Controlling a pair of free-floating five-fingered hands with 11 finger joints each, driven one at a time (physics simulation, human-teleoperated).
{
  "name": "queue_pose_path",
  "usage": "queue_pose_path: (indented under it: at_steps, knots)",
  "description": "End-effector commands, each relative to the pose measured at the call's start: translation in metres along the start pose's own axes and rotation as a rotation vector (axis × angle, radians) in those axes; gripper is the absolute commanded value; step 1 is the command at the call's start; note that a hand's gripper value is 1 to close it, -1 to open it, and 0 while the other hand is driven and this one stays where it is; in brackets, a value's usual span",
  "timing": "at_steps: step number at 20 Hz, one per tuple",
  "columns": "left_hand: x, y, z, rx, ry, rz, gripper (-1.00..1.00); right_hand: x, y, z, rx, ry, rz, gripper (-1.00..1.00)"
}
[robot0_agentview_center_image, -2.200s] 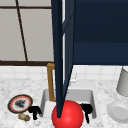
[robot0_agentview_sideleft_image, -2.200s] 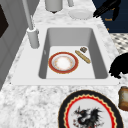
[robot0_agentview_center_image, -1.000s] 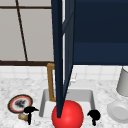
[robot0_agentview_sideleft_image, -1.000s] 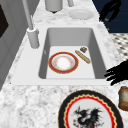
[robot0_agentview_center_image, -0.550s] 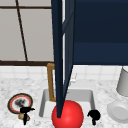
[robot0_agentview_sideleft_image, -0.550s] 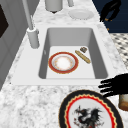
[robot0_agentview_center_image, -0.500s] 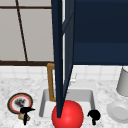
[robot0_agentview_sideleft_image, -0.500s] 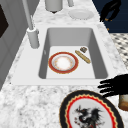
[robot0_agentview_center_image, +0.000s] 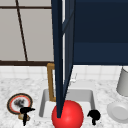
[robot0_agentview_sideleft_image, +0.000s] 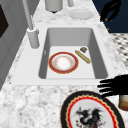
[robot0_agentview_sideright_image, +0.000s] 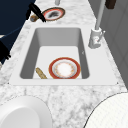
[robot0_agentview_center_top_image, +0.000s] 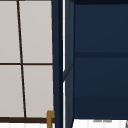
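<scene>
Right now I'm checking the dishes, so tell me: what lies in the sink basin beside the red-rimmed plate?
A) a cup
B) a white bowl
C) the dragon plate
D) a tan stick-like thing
D: the tan stick-like thing lies on the basin floor beside the red-rimmed plate.

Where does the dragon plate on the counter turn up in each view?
Front view: dragon plate at lower left, behind the left hand.
Left side view: bottom centre, by that hand's fingers.
Right side view: top, left of centre.
Shared landmark: the sink, with a red-rimmed plate inside.
</scene>
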Motion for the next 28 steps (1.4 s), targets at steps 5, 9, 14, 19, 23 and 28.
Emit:
queue_pose_path:
  at_steps: [5, 9, 14, 19, 23, 28]
  knots:
    - [0.047, 0.015, 0.026, -0.056, -0.019, -0.04, -1.0, 0.0, 0.0, 0.0, 0.0, 0.0, 0.0, 0.0]
    - [0.045, -0.01, 0.036, -0.041, -0.021, -0.118, -1.0, 0.0, 0.0, 0.0, 0.0, 0.0, 0.0, 0.0]
    - [0.049, -0.046, 0.026, -0.048, -0.036, -0.217, -1.0, 0.0, 0.0, 0.0, 0.0, 0.0, 0.0, 0.0]
    - [0.032, -0.064, 0.043, -0.056, -0.04, -0.281, -1.0, 0.0, 0.0, 0.0, 0.0, 0.0, 0.0, 0.0]
    - [0.035, -0.055, 0.05, -0.04, -0.06, -0.26, -1.0, 0.0, 0.0, 0.0, 0.0, 0.0, -0.001, 0.0]
    - [0.03, -0.043, 0.057, -0.006, -0.085, -0.222, -1.0, 0.0, 0.0, 0.0, 0.0, 0.0, -0.001, 0.0]
